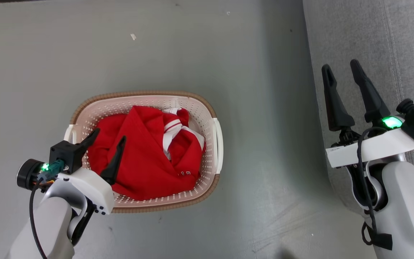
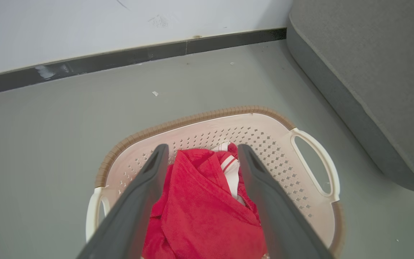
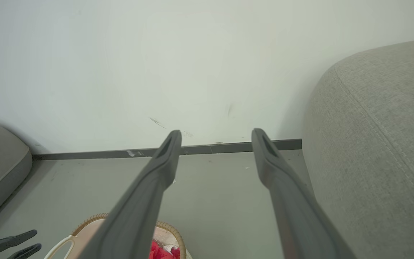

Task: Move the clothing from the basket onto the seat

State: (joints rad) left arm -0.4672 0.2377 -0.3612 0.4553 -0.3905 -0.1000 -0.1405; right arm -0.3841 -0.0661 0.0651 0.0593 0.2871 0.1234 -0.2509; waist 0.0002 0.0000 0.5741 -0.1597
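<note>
Floor: the smooth grey-green floor (image 1: 235,54) is bearing the basket. A small white scrap (image 1: 133,36) is lying on it, well beyond the basket's far rim.
Basket: the cream-white perforated plastic laundry basket with a brown woven-look rim (image 1: 146,94) is standing upright on the floor, well apart from the sofa. Its white side handles (image 1: 218,144) are facing left and right in the head view.
Clothing: the bright red soft fabric clothing with white striped trim (image 1: 142,158) is lying crumpled inside the basket, covering most of its bottom. The striped trim is showing toward the far right of the heap. Small lettering is showing near the heap's near right edge, too small to read. The number of garments cannot be told.
Seat: the large grey fabric-upholstered sofa with rounded edges (image 1: 372,36) is occupying the right side of the head view, its front edge running beside the floor.
Left gripper: the left gripper (image 1: 109,136) is hovering over the near left part of the basket, its two long dark fingers spread wide and holding nothing. In the left wrist view the fingers are framing the red heap. Contact with the fabric cannot be judged.
Right gripper: the right gripper (image 1: 340,65) is hanging above the sofa's front edge, jaws wide apart and empty, well apart from the basket.
Wall: the white wall (image 2: 84,28) is rising behind the floor, with a dark skirting board (image 2: 120,59) running along its foot.
</note>
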